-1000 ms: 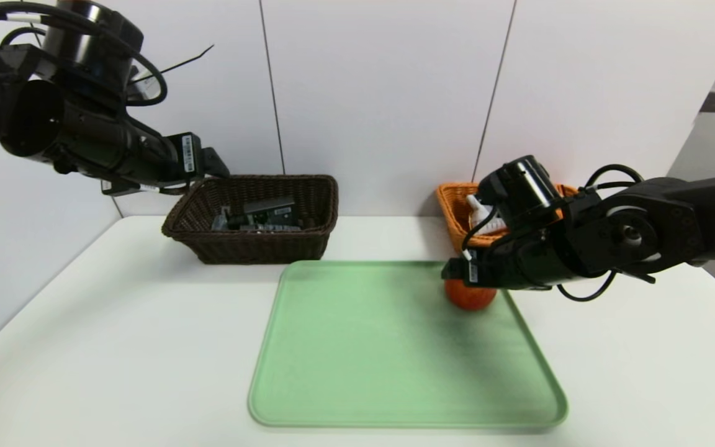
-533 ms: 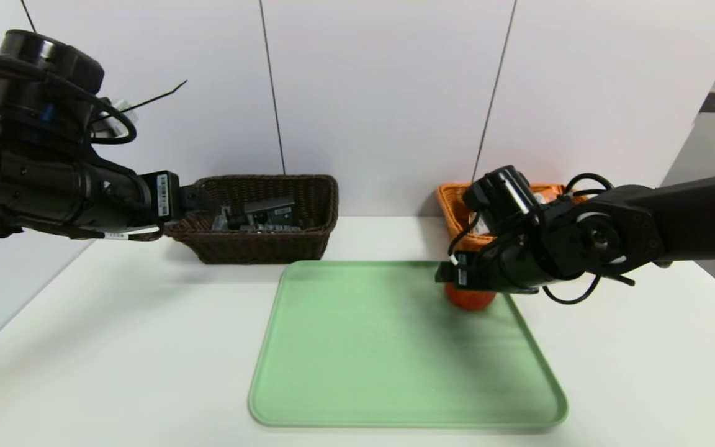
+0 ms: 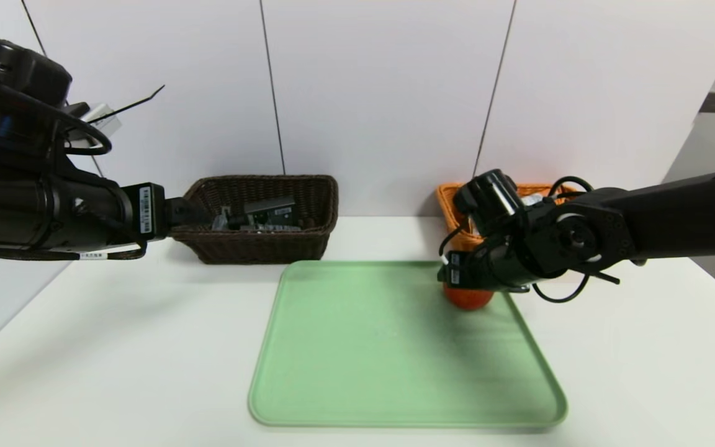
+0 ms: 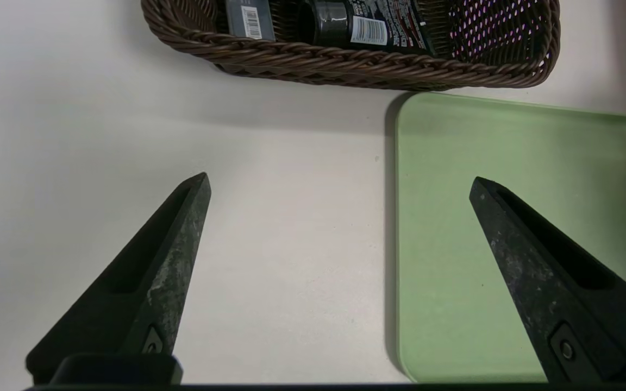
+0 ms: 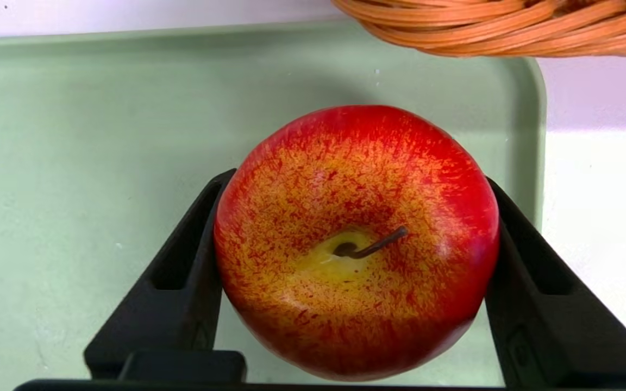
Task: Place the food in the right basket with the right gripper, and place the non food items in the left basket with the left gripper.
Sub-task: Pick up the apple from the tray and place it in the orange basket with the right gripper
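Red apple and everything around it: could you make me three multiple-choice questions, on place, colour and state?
1. Where is the round red apple?
A) in the dark brown wicker basket
B) at the green tray's corner nearest the orange wicker basket
C) on the floor
2. What colour is the flat tray?
A) pale green
B) blue
C) yellow
3. How is the black left gripper?
A) gripping a bottle
B) shut
C) open, holding nothing

1 B: basket rim beside that corner.
2 A: its bare surface.
3 C: fingers wide apart.
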`<action>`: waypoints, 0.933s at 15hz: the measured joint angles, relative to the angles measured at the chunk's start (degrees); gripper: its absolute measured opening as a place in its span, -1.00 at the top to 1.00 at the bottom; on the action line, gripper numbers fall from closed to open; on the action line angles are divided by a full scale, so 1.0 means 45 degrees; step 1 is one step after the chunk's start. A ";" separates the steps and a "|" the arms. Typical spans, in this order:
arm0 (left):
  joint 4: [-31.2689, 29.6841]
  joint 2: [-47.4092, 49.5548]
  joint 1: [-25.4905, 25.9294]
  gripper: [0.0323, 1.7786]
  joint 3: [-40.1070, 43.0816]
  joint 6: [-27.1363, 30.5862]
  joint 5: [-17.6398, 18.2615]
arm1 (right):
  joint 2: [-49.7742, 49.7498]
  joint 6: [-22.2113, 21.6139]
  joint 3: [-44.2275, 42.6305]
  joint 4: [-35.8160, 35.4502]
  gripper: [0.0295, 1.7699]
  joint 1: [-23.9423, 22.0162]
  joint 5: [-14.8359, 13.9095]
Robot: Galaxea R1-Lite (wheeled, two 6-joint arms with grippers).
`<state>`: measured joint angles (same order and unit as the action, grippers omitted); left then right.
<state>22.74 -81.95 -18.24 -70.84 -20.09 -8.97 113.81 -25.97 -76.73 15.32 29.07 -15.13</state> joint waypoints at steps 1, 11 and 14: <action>0.0000 0.0106 -0.0003 -0.90 0.0122 0.0000 -0.0014 | 0.0030 0.0000 -0.0019 0.0000 -0.42 0.0000 0.0000; 0.0005 0.1262 0.0016 -0.90 0.1447 -0.0014 -0.0019 | -0.1845 -0.0585 -0.0498 0.0244 -0.41 0.0620 0.2311; 0.0014 0.1734 0.0041 -0.90 0.1791 -0.0011 -0.0043 | -0.2752 -0.0531 -0.0878 -0.0106 -0.40 0.0656 0.3210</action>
<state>22.80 -74.14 -18.05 -62.78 -20.14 -9.17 101.43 -28.36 -80.68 14.85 32.02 -0.68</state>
